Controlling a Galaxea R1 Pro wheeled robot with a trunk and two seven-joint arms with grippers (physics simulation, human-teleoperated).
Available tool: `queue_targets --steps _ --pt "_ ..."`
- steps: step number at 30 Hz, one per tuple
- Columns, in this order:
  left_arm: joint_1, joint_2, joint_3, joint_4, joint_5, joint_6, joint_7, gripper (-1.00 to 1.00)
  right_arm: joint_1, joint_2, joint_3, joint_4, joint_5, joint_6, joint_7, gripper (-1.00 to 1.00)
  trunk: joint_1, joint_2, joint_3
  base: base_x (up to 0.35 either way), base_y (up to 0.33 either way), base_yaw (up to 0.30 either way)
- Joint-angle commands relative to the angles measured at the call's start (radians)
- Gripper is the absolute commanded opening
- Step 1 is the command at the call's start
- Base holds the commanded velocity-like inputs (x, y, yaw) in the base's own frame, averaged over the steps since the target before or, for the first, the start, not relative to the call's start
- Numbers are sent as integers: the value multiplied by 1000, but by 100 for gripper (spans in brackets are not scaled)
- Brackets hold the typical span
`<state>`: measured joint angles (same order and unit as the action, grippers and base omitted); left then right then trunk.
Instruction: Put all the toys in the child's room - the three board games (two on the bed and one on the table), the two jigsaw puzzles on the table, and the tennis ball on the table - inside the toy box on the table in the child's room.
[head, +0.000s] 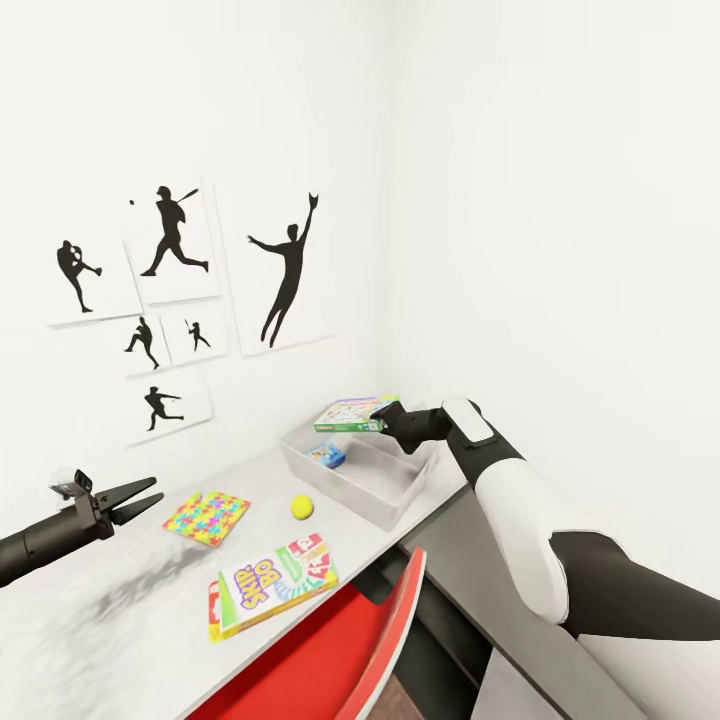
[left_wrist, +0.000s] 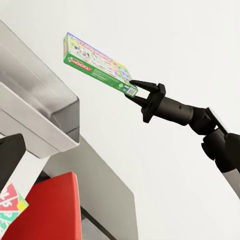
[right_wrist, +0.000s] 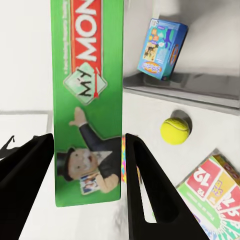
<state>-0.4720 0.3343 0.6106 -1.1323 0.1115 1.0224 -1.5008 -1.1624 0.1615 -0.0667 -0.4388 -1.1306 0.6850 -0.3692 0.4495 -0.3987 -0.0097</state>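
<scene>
The green-edged Monopoly box (head: 348, 413) hangs level in the air over the far end of the toy box (head: 395, 495), pinched at one short end by the right gripper (head: 383, 420); in the left wrist view the two dark fingers (left_wrist: 142, 85) close on the box's corner edge (left_wrist: 97, 62), and the right wrist view looks down the green side with the fingers either side of it. Inside the grey bin the small blue game box (head: 326, 455) leans against the wall at about 10 o'clock from the bin's middle. On the table (head: 130, 610), the tennis ball (head: 301, 507) sits just outside the bin, at 8 o'clock from it. The jigsaw puzzle (head: 207, 517) lies flat at 9 o'clock from the ball, apart from it. The Skip-Bo box (head: 270, 584) lies flat near the table's front edge, at 6 o'clock from the ball; a yellow edge shows from under its near left corner. A red chair back (head: 385, 640) stands against the table edge, at 4 o'clock from the Skip-Bo box. The left gripper (head: 143, 497) hovers above the table at 9 o'clock from the puzzle, fingers spread and holding nothing. Black sports silhouettes (head: 175, 290) hang on the white wall behind
</scene>
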Motion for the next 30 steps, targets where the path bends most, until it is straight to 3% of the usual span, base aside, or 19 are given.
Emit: queue_targets --steps 1,30 --pt "0 0 0 0 -1 10 -4 100 0 1 -7 -1 -8 2 -10 -100 1 -1 -1 22 -5 0" --pt "0 0 1 0 0 10 -7 100 0 -1 -5 -1 -5 2 -12 -100 1 -1 -1 8 -7 2"
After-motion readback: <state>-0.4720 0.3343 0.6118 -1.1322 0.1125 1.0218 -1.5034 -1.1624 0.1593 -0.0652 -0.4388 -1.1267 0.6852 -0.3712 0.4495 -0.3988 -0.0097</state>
